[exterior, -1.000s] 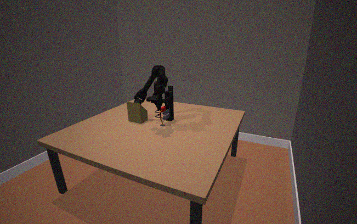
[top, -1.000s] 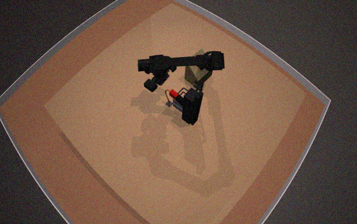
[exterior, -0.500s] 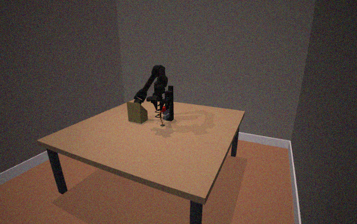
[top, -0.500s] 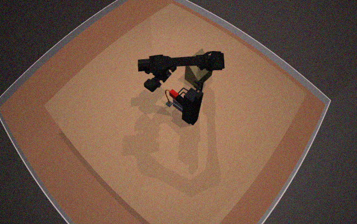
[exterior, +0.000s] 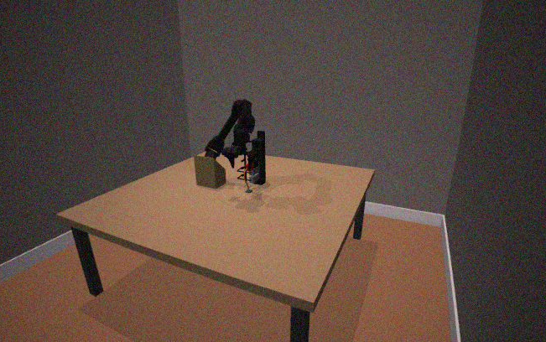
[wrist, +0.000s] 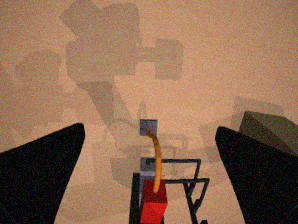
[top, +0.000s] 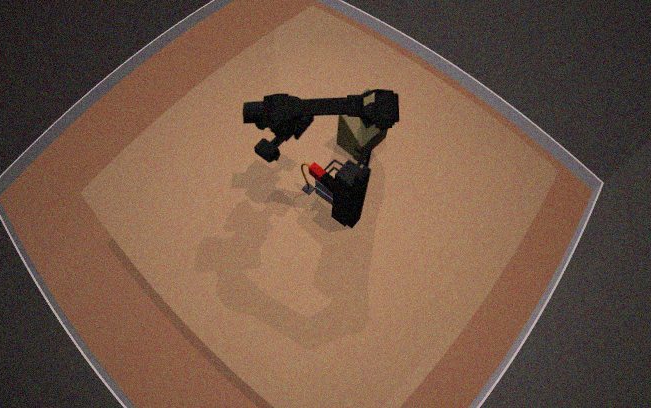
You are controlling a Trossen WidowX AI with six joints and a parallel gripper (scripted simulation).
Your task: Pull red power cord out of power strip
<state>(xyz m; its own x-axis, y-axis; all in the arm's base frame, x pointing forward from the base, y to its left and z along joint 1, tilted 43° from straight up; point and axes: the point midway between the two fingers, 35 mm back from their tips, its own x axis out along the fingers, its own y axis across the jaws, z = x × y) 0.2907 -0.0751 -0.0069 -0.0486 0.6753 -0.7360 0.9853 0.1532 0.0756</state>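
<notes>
The red plug (top: 316,170) (wrist: 154,205) sits by a dark structure, low between my fingers in the wrist view. An orange cord (top: 303,174) (wrist: 159,160) curves from it to a small grey block (top: 308,189) (wrist: 148,125) on the table. My gripper (exterior: 241,163) (wrist: 152,132) is open wide and holds nothing. Its fingers stand on either side of the plug in the wrist view, with gaps to the plug and cord. The power strip does not stand out clearly in the dark parts behind the plug, and I cannot tell whether the plug is seated.
A tall black block (top: 353,195) (exterior: 261,158) stands beside the plug. Thin black wire frames (wrist: 182,161) stick out near it. An olive box (top: 349,135) (exterior: 207,173) (wrist: 267,131) stands on the table (exterior: 206,237) on the other side. Shadows of the arm cross the table.
</notes>
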